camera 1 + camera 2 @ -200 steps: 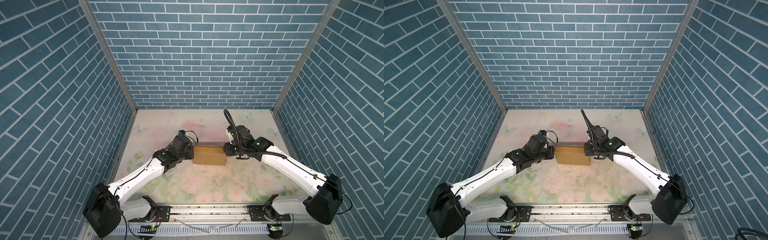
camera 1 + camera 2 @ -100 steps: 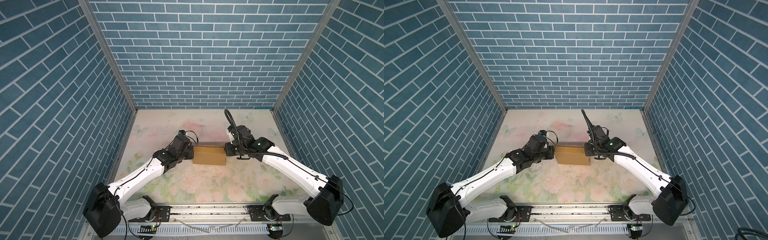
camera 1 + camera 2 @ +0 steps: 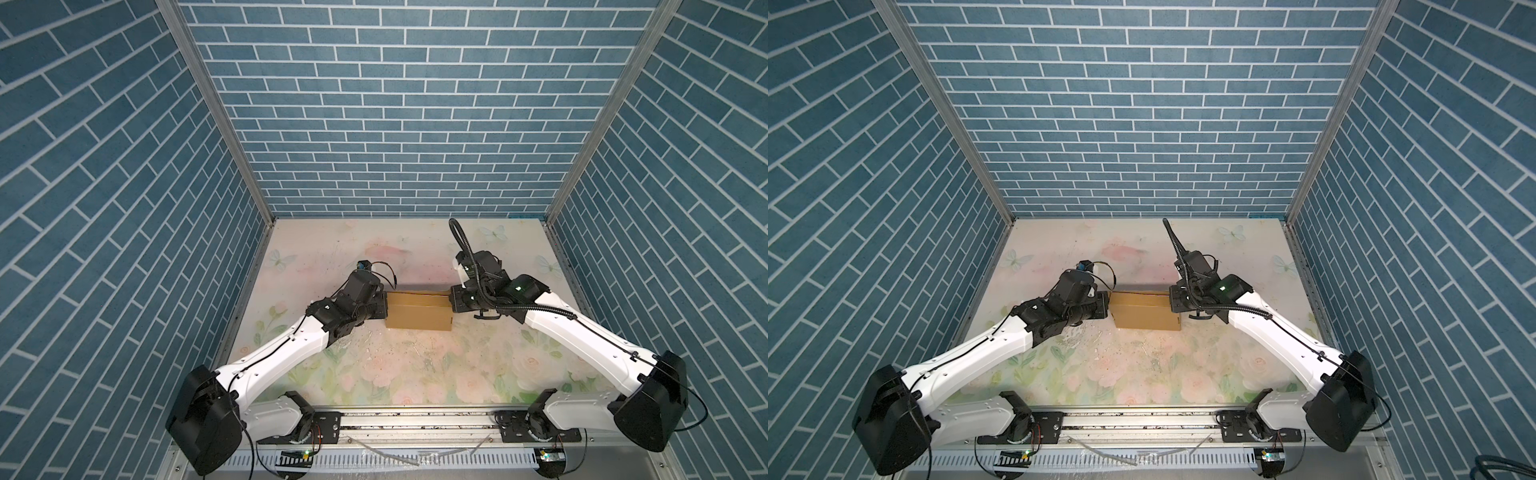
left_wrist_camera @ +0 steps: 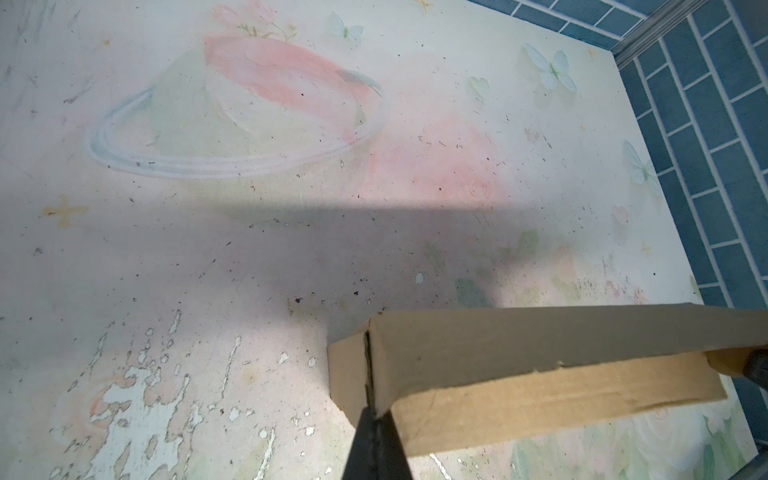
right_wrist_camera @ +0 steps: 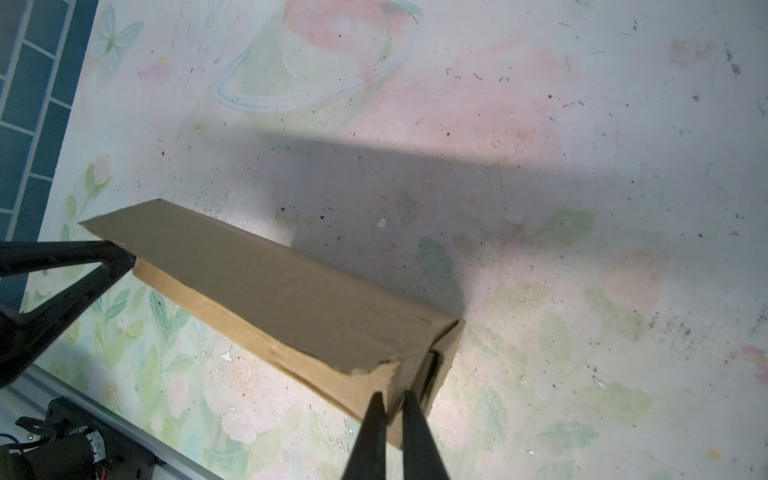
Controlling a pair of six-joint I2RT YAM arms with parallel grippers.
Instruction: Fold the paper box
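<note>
Wrist views alone reveal the grips: left gripper (image 4: pixel 371 415) pinches the paper box (image 4: pixel 519 353) end seam; right gripper (image 5: pixel 390 399) clamps the opposite end. Open table (image 4: pixel 249 249) surrounds the box.

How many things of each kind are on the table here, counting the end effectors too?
paper box: 1
end effectors: 2 (left end effector, right end effector, each pinching one end of the box)
total: 3
</note>
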